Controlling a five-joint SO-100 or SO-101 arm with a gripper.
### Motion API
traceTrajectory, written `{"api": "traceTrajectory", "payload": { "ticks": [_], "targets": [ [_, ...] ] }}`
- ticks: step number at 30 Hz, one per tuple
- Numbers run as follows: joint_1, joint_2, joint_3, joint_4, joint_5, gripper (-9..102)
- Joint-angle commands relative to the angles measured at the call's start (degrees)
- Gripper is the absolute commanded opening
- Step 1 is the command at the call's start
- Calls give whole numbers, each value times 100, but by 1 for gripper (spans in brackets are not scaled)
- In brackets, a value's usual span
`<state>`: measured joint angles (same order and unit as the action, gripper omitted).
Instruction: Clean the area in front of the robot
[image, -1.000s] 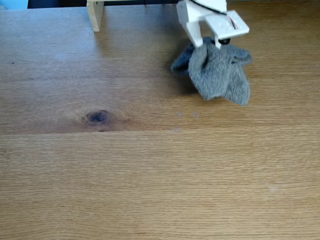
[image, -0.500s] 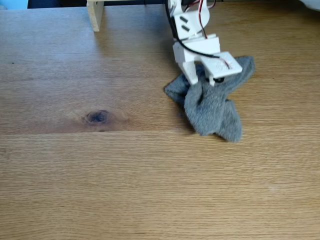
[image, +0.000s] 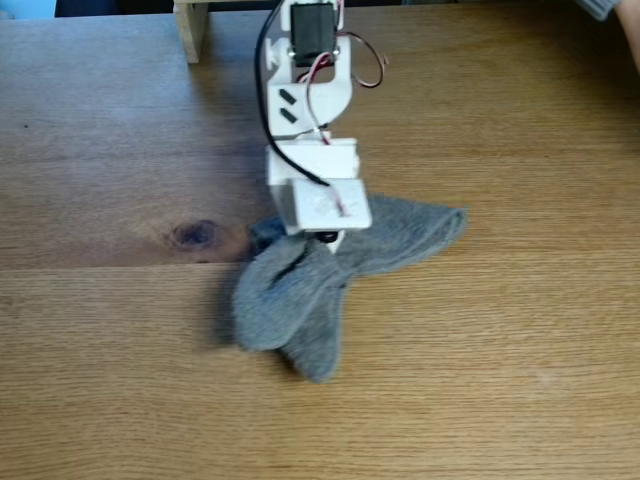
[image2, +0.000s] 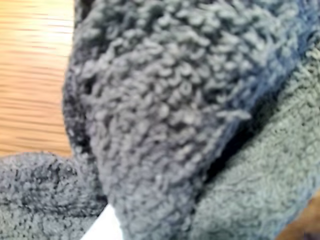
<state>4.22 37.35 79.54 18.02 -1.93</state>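
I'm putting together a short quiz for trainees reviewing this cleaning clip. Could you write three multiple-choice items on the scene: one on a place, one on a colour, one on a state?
1. In the fixed view, where does the dark knot in the wood lie relative to the cloth?
A. to its left
B. to its right
C. underneath it

2. What colour is the terry cloth?
A. red
B. grey
C. yellow

3. How does the cloth lie?
A. neatly folded square
B. rolled into a tube
C. crumpled and spread on the tabletop

Answers:
1 A: the dark knot sits left of the grey terry cloth.
2 B: the grey loops are close up in the wrist view.
3 C: it spreads in uneven lobes on the light-brown wood-grain tabletop, bunched under the white plastic arm's tool.
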Motion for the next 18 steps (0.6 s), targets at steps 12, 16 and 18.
{"api": "traceTrajectory", "payload": {
  "ticks": [12,16,18],
  "targets": [
    [-1204,1749,-510,4693,738,0],
    [-1925,1916,-510,4359,888,0],
    [-2101,1872,-510,4025,1046,0]
  ]
}}
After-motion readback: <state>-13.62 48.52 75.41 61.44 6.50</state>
